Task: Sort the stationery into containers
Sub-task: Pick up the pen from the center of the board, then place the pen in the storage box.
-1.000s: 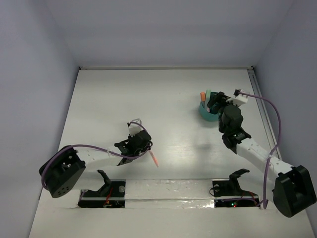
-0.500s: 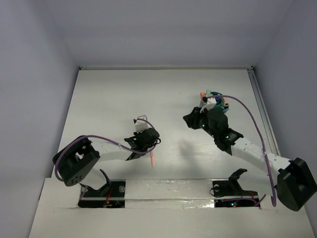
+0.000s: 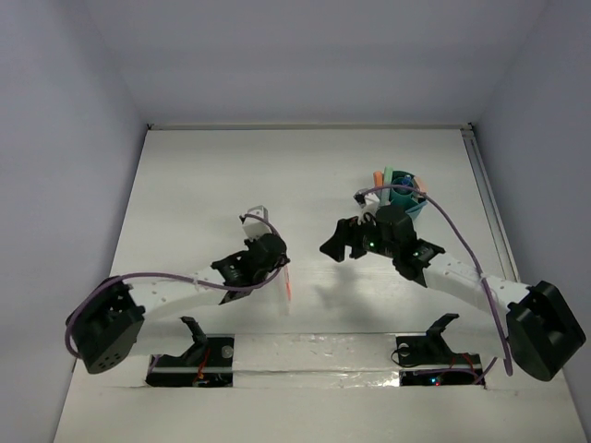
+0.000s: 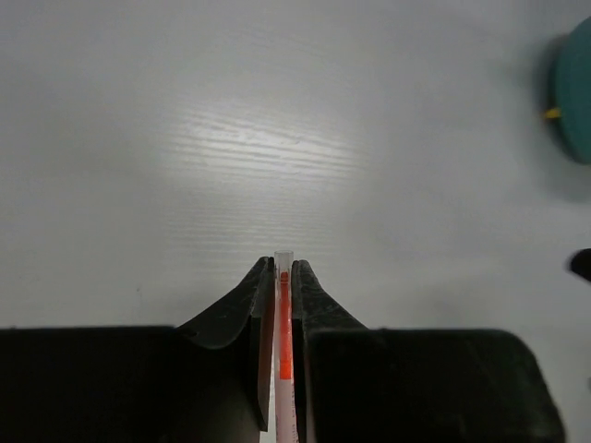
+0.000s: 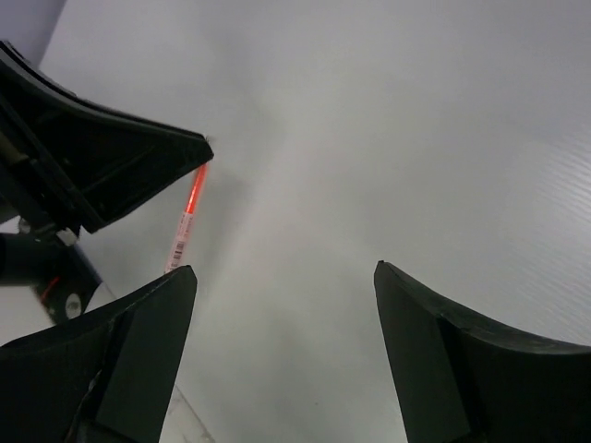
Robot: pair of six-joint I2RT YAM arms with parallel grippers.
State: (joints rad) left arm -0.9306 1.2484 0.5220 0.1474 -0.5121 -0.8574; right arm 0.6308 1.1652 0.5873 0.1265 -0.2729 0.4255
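White tabletop (image 3: 203,203): orange pen (image 3: 287,288) pinched in left gripper (image 4: 284,277) near the front, right gripper (image 5: 284,269) spread and empty close by, teal cup (image 3: 409,207) beyond it; suggest right grips the pen's free end squarely before left lets go.

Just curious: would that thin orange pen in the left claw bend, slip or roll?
Probably stiff: the orange pen juts straight from the left gripper without sagging. Likely light, being so thin. Its seemingly round barrel might roll if released.
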